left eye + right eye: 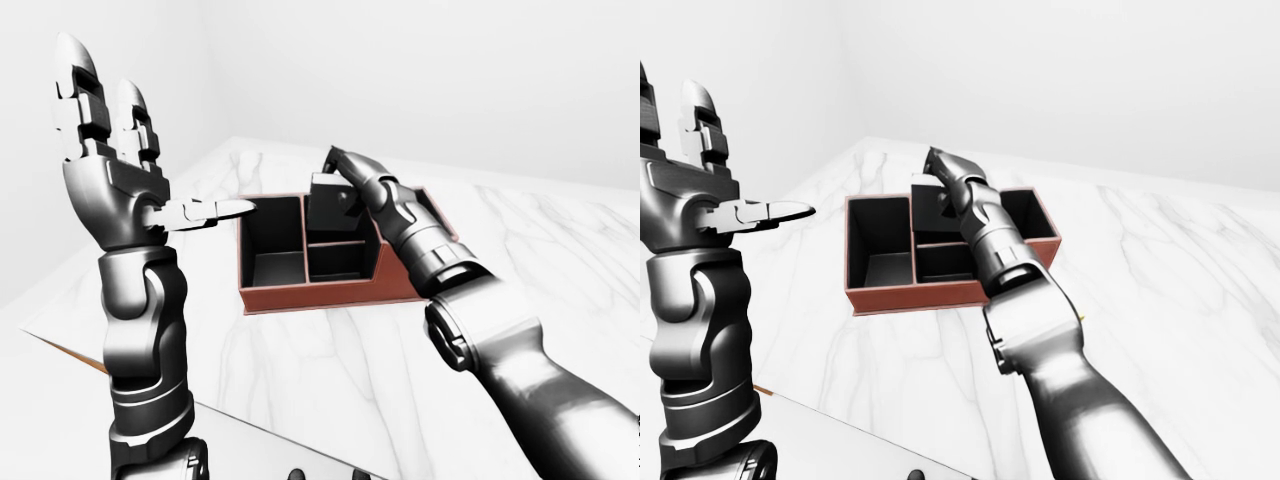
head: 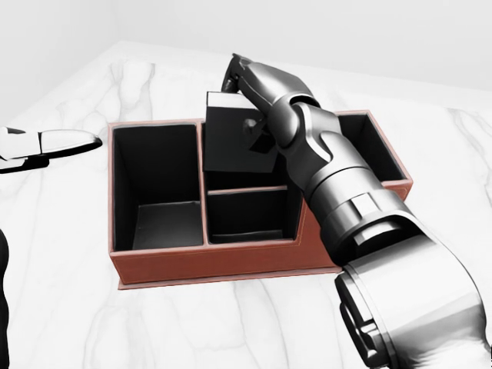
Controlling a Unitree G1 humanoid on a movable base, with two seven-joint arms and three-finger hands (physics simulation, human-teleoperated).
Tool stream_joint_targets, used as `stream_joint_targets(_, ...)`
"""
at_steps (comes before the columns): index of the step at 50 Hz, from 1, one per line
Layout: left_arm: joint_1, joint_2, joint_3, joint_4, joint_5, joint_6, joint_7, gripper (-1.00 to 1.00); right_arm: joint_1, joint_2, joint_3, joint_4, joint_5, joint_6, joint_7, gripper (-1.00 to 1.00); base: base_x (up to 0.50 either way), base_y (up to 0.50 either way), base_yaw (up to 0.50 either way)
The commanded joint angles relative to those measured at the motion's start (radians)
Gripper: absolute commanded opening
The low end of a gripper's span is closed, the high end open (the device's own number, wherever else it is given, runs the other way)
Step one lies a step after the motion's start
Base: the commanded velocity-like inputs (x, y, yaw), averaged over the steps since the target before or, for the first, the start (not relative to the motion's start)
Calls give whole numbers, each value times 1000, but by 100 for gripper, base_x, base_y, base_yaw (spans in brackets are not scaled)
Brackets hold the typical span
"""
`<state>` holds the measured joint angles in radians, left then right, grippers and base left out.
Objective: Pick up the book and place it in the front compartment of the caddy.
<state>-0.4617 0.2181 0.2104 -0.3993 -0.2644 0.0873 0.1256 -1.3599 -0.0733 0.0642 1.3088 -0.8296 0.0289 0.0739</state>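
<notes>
A dark book (image 2: pixel 234 142) stands tilted over the middle of the red-brown caddy (image 2: pixel 215 265), above its upper middle compartment. My right hand (image 2: pixel 247 92) reaches in from the lower right and is shut on the book's top edge, with fingers hooked over it. The book's lower edge shows above the divider of the small middle compartment (image 2: pixel 244 214). My left hand (image 1: pixel 120 170) is raised at the left of the left-eye view, fingers spread and open, holding nothing. Its fingertip (image 2: pixel 73 141) shows at the left edge of the head view.
The caddy rests on a white marble table (image 2: pixel 231 323). It has a tall left compartment (image 2: pixel 157 192) and a right compartment (image 2: pixel 377 150), partly hidden by my right forearm. The table's edge (image 1: pixel 60 345) runs at the lower left of the left-eye view.
</notes>
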Motion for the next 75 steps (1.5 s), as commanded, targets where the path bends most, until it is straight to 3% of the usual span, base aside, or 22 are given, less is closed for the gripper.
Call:
stream_joint_targets(1,3,-1,0,-1,-1,0,-1,100,9,8,-25,-25,-1,-9,-38,-100,0,0,0)
stream_joint_targets(42,2,-4,-1,3,4,0,-5,100,42,1,-20,-16,-35,-40,-81,-100,0,0,0)
stream_joint_targets(75,4,-2,-2,7,3,0,-8,100,81,4,-14,-7,-81,-104,-186,-100,0,0,0)
